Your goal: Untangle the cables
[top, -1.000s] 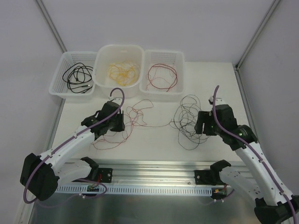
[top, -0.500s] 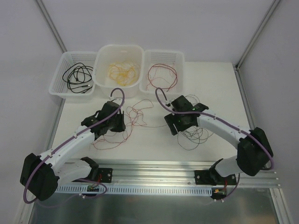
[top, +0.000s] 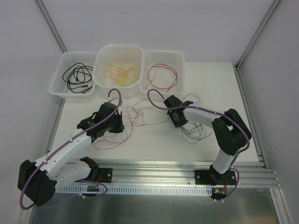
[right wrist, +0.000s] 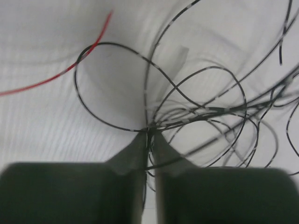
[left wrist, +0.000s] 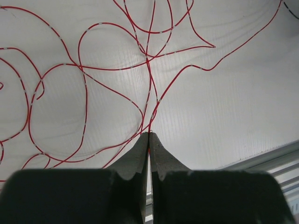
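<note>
Loose red cables (top: 135, 115) sprawl over the middle of the white table, and a black tangle of cables (top: 195, 125) lies to their right. My left gripper (top: 117, 127) is shut on one red cable strand (left wrist: 148, 100); the strand runs out from between its closed tips (left wrist: 149, 136). My right gripper (top: 176, 121) sits at the left edge of the black tangle, shut on several black strands (right wrist: 196, 112) bunched at its tips (right wrist: 149, 133). A red cable end (right wrist: 70, 70) lies just left of it.
Three white containers stand along the back: a basket (top: 70, 53) with black cables, a tub (top: 119, 46) with yellow-orange cables, a basket (top: 163, 52) with red cables. The aluminium rail (top: 154, 168) runs along the near edge.
My right arm came down and leftward onto the black tangle, and its gripper went from open to shut on black strands. The left arm shifted only slightly.
</note>
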Robot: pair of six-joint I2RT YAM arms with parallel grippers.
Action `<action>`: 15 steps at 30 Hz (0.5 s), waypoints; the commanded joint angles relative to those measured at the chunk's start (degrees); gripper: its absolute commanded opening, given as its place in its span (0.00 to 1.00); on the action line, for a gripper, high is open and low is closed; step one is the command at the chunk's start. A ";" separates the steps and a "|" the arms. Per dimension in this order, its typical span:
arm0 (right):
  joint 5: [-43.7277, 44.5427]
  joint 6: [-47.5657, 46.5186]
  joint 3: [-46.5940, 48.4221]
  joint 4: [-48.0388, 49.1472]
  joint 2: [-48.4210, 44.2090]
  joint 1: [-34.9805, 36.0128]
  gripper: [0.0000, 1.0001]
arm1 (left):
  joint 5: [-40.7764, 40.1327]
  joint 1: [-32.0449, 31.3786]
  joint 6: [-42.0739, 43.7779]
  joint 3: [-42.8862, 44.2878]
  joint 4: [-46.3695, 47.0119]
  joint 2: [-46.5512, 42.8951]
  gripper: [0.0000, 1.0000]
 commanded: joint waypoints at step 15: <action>-5.46 11.35 -4.33 -4.88 -36.17 -31.07 0.01 | -9.30 0.41 -5.03 1.41 -11.46 -11.07 0.00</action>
